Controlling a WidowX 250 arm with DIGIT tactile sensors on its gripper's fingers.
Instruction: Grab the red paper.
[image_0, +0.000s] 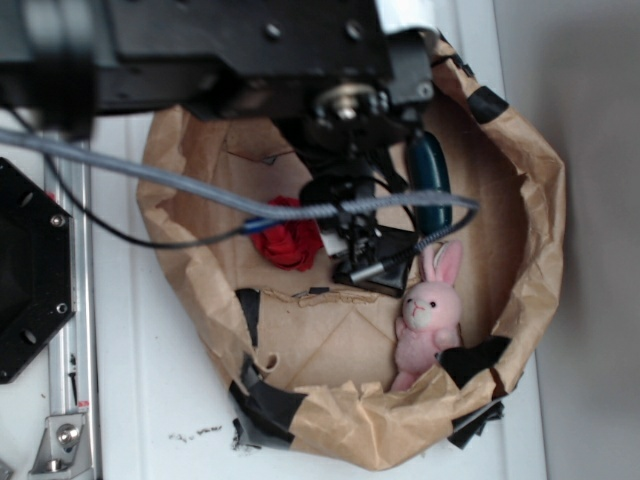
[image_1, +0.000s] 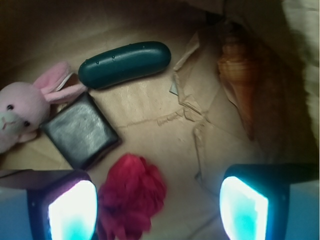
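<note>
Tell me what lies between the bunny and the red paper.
The black pad lies between the bunny and the red paper, as the wrist view shows.

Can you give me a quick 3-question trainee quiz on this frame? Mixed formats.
1. True or false: the red paper is already clamped in the tool.
2. Multiple choice: in the wrist view, what lies directly between the pink bunny and the red paper? A) the dark green cucumber-shaped toy B) the black square pad C) the orange shell
3. Fill in: everything sits inside a crumpled brown ____ nest.

Key: 1) False: the jaws stand open and the paper lies loose beside the finger on the view's left side. 2) B. 3) paper.
</note>
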